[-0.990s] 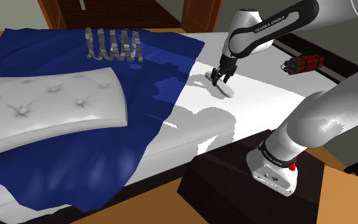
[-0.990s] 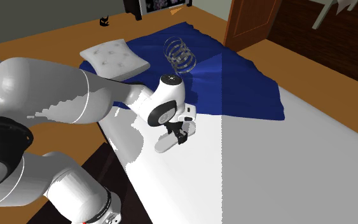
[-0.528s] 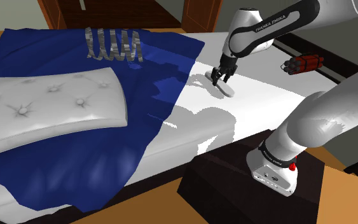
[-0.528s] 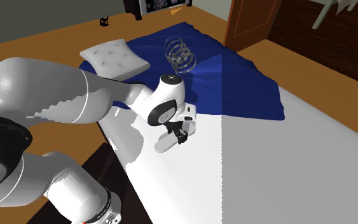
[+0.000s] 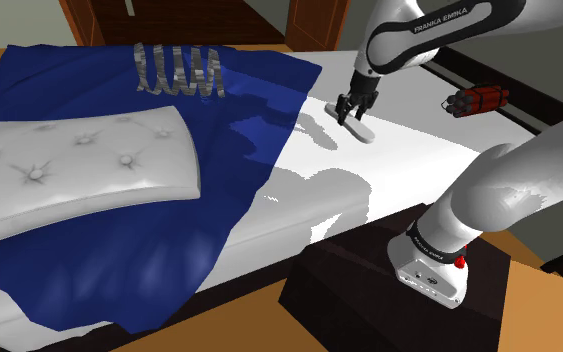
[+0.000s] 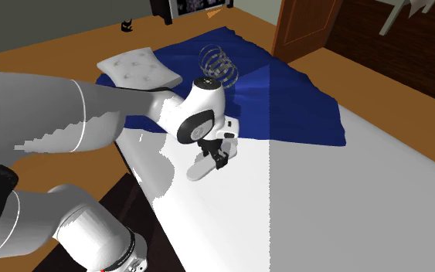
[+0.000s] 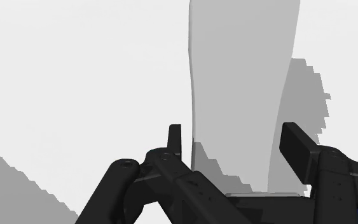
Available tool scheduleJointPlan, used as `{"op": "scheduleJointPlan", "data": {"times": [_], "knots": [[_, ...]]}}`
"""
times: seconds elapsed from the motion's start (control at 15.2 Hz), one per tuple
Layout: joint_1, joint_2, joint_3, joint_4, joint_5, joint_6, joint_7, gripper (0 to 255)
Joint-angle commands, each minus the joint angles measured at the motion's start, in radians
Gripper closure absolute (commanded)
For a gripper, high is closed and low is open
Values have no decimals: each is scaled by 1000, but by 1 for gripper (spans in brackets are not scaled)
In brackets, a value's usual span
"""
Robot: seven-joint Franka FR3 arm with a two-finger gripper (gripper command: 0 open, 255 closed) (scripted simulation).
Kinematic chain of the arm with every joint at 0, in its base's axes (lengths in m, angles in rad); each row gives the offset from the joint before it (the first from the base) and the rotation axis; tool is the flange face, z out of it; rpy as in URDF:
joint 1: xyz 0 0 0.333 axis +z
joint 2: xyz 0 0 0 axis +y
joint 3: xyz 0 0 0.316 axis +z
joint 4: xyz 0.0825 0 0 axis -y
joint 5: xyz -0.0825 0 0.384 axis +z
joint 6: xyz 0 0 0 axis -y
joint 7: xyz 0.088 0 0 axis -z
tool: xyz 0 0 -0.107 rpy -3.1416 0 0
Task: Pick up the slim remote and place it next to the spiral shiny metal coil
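White sheet covers the half of the bed we work over, and a rumpled deep-blue blanket is thrown across the rest. Nearest the shoulder camera is our dark box stand, well apart from the spiral coil of shiny grey metal, which lies on the blanket at the far side. Near the coil, on its near side, rests a white tufted pillow. Farther on, well apart from the coil toward the shoulder view's right and off the blanket, our all-black two-finger gripper holds the slim, pale grey oblong remote. Its shadow falls to one side on the sheet, so we judge it lifted clear. Farthest from the coil on that side lies a bundle of red sticks. We take the pick as done and the carry as the step in hand. Next we must swing the remote across the blanket and set it just beside the coil without knocking it. The wrist view shows the fingers narrowed onto the remote's long edges, a clasp too small to judge from the shoulder view. The shoulder view in turn lays out the whole path to the coil.
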Motion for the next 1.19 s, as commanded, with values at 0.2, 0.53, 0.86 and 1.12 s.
{"op": "scheduleJointPlan", "data": {"times": [0.2,0.53,0.86,1.12], "knots": [[-1,-39,6,40,0,-79,0,255],[-1,-71,13,85,2,-155,0,255],[0,-96,20,134,4,-229,0,255],[1,-110,25,177,7,-287,-1,255]]}}
